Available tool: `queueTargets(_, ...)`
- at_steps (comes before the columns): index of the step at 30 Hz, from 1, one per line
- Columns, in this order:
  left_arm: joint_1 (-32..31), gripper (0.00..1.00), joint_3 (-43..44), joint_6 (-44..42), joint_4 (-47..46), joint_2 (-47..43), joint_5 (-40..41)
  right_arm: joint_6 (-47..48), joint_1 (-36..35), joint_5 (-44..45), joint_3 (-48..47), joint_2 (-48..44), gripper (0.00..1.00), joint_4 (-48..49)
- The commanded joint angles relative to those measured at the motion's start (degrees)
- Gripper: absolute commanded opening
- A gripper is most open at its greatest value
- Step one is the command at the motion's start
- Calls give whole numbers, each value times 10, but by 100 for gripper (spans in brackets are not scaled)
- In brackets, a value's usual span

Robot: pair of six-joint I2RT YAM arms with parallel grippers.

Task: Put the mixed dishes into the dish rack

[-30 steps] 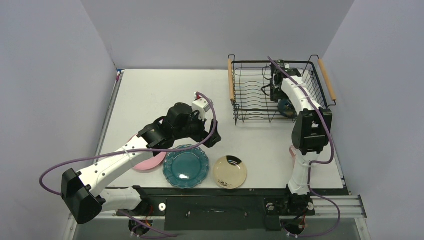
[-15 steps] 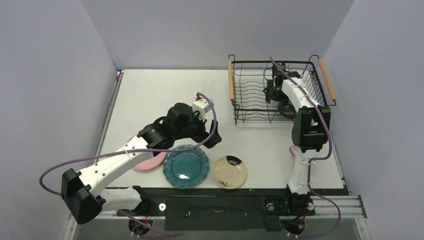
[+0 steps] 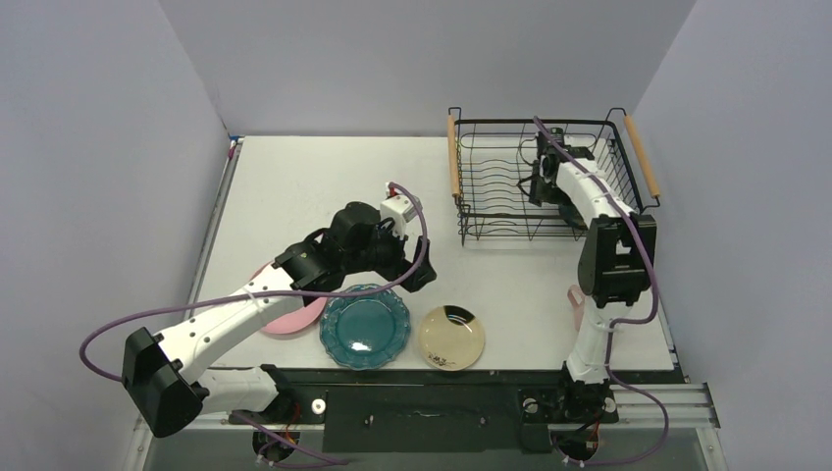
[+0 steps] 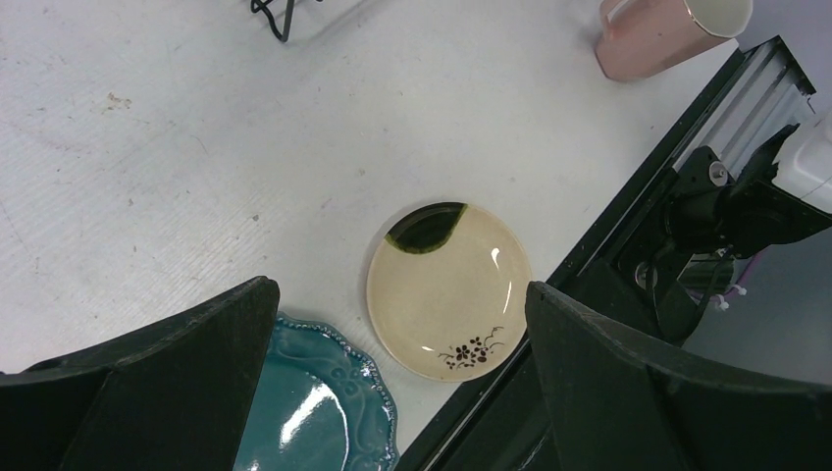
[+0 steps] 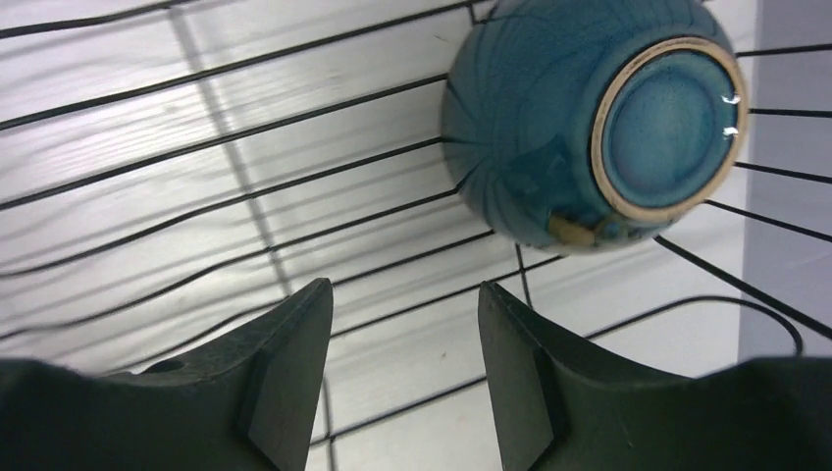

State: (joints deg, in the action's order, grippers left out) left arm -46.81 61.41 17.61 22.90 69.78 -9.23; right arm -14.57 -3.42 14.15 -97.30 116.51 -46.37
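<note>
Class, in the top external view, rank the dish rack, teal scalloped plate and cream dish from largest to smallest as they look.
1. dish rack
2. teal scalloped plate
3. cream dish
Both plates lie side by side, so nearness barely matters.

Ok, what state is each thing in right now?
Rack, on the table, holding the bowl.
Bowl, upside down inside the rack.
Teal plate, flat on the table.
Cream dish, flat on the table.
Pink plate, flat, partly hidden.
Pink cup, on the table, outside the rack.
Left tool, open, empty.
Right tool, open, empty, beside the bowl.
</note>
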Motion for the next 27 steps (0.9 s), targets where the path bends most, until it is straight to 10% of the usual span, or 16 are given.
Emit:
queueTargets(1,0,96,2,-5,-21,8,-3,5,-53,32,0,-131,53,20)
queueTargets(17,25,96,-5,5,-35,33,-47,-106,-109,50,400,-680,64,55)
queueTargets(27,60,97,-13,61,-93,102,-132,-178,-109,10,495,-820,65,31)
